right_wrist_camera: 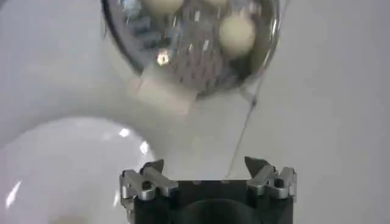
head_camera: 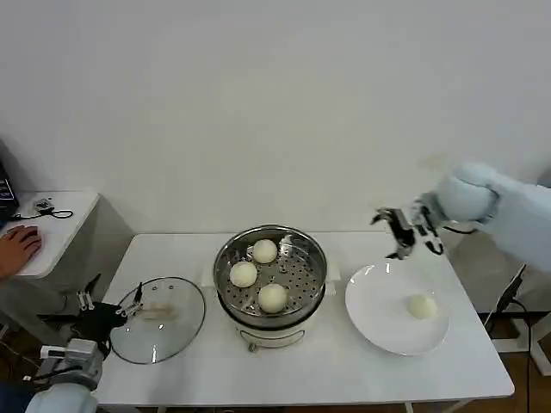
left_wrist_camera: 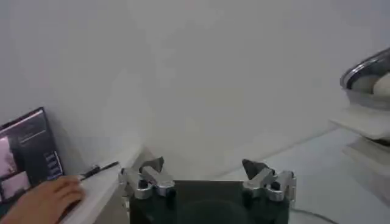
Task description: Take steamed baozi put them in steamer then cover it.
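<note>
The steamer (head_camera: pixel 269 277) stands mid-table with three steamed baozi (head_camera: pixel 244 274) on its perforated tray. A fourth baozi (head_camera: pixel 421 305) lies on the white plate (head_camera: pixel 379 301) to its right. The cover (head_camera: pixel 158 318), a glass lid with a cream handle, lies flat on the table left of the steamer. My right gripper (head_camera: pixel 394 234) hangs open above the plate's far edge, holding nothing; its wrist view shows its open jaws (right_wrist_camera: pixel 204 164) above the table, with the steamer (right_wrist_camera: pixel 195 55) and a baozi (right_wrist_camera: pixel 236 33) beyond. My left gripper (head_camera: pixel 114 297) (left_wrist_camera: pixel 203 165) waits open at the lid's left edge.
A side table (head_camera: pixel 52 228) stands left of the work table, with a person's hand (head_camera: pixel 17 245) (left_wrist_camera: pixel 42 198) resting on it beside a dark screen (left_wrist_camera: pixel 27 152). A white wall rises behind the table. Bare tabletop lies in front of the steamer and plate.
</note>
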Motion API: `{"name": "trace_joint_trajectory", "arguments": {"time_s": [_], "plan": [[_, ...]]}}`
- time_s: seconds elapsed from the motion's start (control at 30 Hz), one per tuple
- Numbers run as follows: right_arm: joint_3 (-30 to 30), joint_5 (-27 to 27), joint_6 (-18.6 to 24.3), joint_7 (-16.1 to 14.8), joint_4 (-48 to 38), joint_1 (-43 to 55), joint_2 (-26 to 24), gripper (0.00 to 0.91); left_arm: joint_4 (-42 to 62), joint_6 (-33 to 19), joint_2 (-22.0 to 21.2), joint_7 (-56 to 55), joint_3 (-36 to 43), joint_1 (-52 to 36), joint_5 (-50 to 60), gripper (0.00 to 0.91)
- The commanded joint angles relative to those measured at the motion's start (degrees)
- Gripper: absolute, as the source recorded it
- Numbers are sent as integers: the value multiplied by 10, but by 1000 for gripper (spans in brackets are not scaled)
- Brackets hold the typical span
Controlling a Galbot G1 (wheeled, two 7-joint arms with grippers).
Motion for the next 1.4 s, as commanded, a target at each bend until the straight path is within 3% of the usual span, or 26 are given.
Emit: {"name": "trace_joint_trajectory", "arguments": {"time_s": [0.03, 0.27, 0.37, 0.53, 0.87, 1.4], "plan": [[116, -38, -34, 12, 3, -171, -123, 907, 0, -1, -1, 0, 22, -3, 5, 907], [232, -73, -20, 2, -55, -348, -119, 907, 2, 0, -2, 0, 24, -4, 6, 907], [274, -91, 19, -32, -87, -380, -97, 907, 2, -1, -2, 0, 24, -4, 6, 907], [308, -103, 37, -36, -137, -389, -45, 907, 3, 0, -4, 0, 22, -4, 7, 907], [299, -115, 38, -41, -187, -379, 35, 907, 3, 2, -2, 0, 8, 1, 7, 907], [280, -135, 35, -39, -236, -370, 86, 907, 4, 2, -6, 0, 1, 6, 10, 907]]}}
